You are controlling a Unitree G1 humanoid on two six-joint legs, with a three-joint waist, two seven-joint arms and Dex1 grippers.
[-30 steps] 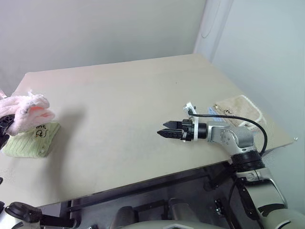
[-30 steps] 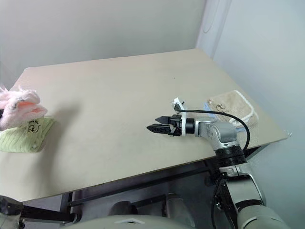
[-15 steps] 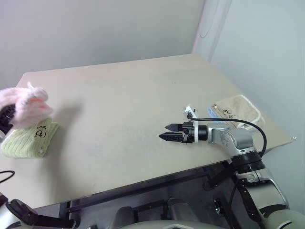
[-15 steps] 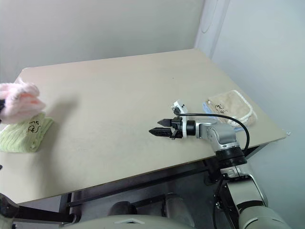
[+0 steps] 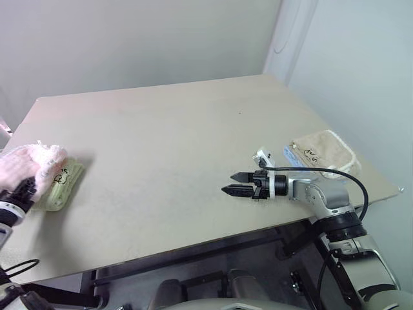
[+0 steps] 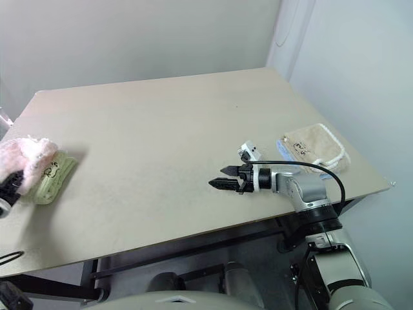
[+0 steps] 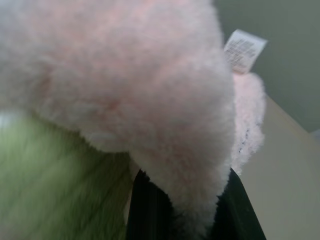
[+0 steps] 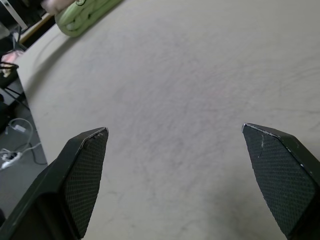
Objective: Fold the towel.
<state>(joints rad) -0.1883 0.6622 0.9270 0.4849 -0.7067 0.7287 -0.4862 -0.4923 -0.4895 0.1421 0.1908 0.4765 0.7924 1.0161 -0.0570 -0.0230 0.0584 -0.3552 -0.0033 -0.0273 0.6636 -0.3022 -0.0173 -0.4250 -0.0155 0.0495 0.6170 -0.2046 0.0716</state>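
R gripper (image 5: pixel 233 183) sits near the table's near edge, right of centre, hovering just over the bare top, pointing left. Its two black fingers (image 8: pixel 82 170) are spread wide apart, nothing between them; wrist view shows bare table surface in the gap. Black cable loops from the wrist back over the arm.

Table (image 5: pixel 181 135) is a light beige top, mostly bare through the middle and far side.

L gripper (image 5: pixel 22 192) is at the near left edge of the table, fingers clamped together on the towel (image 5: pixel 29 169). Towel is a bunched pale pink fluffy wad, not laid flat, so no clear long axis; the lump runs roughly from the gripper up and to the right. It hangs over / rests against the green towel's near-left part; can't tell if it presses down on it. In the L wrist view the pink mass drapes over the finger tips, white care tag (image 7: pixel 244 49) sticking out at its far side.

Green towel (image 5: pixel 61 184) is folded, lying flat at the left edge, just right of and under the pink wad, small dark logo on top.

Beige towel (image 5: pixel 322 152) lies folded at the right edge, farther back than the R gripper, near its arm, well apart from the pink one. Whole width of table between them, nothing in the way but the R gripper.
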